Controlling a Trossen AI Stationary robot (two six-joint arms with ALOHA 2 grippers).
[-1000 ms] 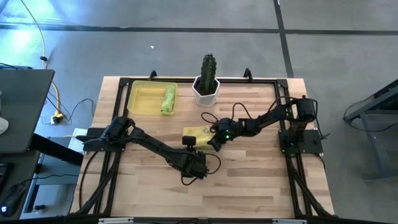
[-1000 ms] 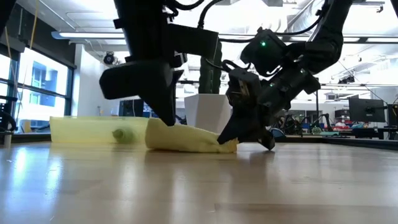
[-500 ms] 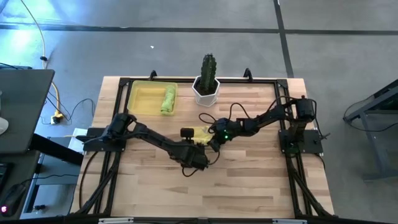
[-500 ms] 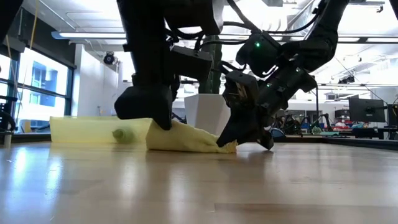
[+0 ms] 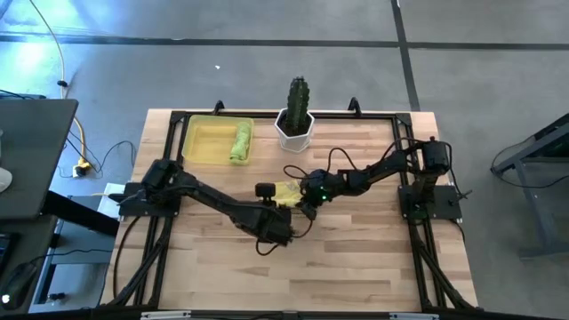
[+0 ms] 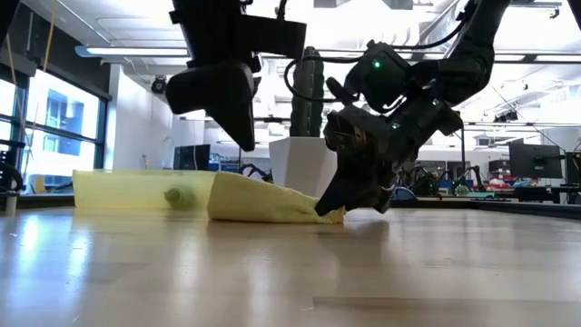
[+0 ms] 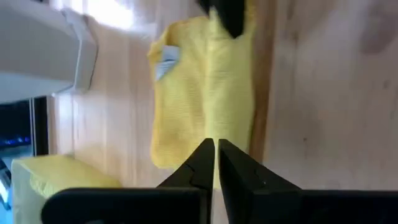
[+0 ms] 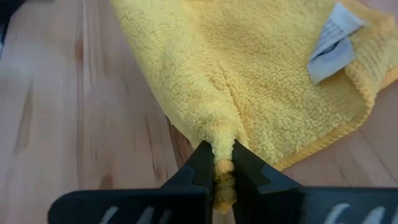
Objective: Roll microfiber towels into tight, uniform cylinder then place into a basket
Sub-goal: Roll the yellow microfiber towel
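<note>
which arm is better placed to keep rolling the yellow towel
Probably the right. The right gripper is shut on the edge of the yellow towel at table level, while the left gripper is shut on nothing and lifted above it.

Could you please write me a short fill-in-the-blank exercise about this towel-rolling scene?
1. The right end effector is shut on the ____ towel.
2. The rolled green towel lies inside the ____.
3. The left end effector, lifted above the yellow towel, has its fingers ____.
4. The white pot holds a ____.

Missing words: yellow; basket; shut; cactus
</note>
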